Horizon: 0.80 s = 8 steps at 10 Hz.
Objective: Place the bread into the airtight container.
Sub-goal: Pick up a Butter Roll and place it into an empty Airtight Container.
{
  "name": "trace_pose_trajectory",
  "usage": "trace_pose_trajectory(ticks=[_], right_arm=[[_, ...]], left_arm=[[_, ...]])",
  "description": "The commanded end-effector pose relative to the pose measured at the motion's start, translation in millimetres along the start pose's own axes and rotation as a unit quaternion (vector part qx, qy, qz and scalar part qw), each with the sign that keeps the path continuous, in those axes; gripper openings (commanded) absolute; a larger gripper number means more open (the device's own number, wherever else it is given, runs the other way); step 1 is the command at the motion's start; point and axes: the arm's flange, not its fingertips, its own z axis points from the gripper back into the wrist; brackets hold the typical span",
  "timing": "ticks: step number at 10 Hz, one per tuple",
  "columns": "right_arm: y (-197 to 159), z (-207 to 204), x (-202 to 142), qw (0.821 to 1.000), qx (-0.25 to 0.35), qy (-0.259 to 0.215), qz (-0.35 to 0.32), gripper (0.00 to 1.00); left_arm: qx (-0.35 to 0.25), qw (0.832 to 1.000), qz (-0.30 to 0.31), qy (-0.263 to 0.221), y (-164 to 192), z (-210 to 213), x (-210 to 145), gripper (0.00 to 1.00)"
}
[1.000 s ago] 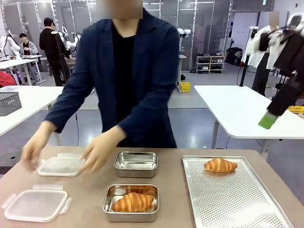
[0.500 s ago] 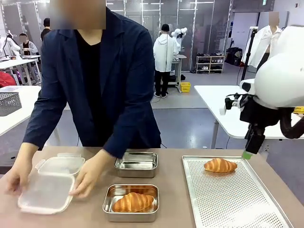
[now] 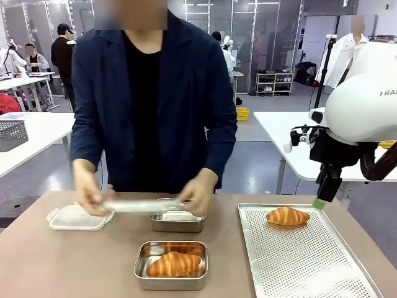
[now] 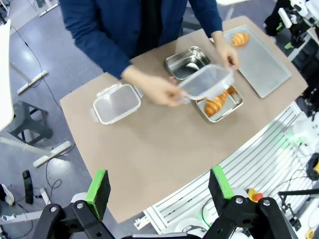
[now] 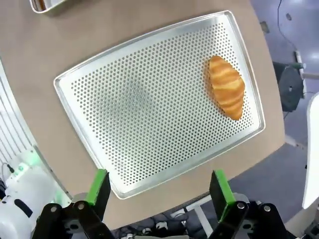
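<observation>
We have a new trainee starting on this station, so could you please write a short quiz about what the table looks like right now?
1. True or false: the near steel container is empty.
2. What is the person holding over the far steel container? A) a clear lid B) a fork C) a cup
3. How many croissants lie on the perforated tray?
Key: 1 false; 2 A; 3 one.
</observation>
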Motion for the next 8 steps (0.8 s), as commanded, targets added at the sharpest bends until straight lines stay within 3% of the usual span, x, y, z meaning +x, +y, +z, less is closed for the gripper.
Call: trace_pose_trajectory(ticks=[1,2,3,4,5,6,7,8], right_arm=[[-7,-17,23,0.994,0.066,-0.059,0.068,1.0],[-30,-15,3,0.979,0.088,-0.164,0.082,1.0],[-52,-5,-66,0.953,0.089,-0.275,0.092,1.0],[-68,-4,-149,0.919,0.095,-0.38,0.046,1.0],[-64,-8,-228,0.904,0.06,-0.422,-0.011,1.0],[-47,-10,-278,0.889,0.003,-0.456,-0.046,1.0],[-28,-16,-322,0.861,-0.039,-0.5,-0.078,1.0],[-12,-27,-356,0.845,-0.053,-0.518,-0.125,1.0]], left_arm=[[-0.006,1.0,-0.009,-0.002,0,1,1,1.0],[-0.006,1.0,-0.009,-0.002,0,1,1,1.0],[-0.006,1.0,-0.009,-0.002,0,1,1,1.0],[-0.006,1.0,-0.009,-0.002,0,1,1,1.0],[-0.006,1.0,-0.009,-0.002,0,1,1,1.0],[-0.006,1.0,-0.009,-0.002,0,1,1,1.0],[-0.006,1.0,-0.009,-0.002,0,1,1,1.0],[-0.006,1.0,-0.009,-0.002,0,1,1,1.0]])
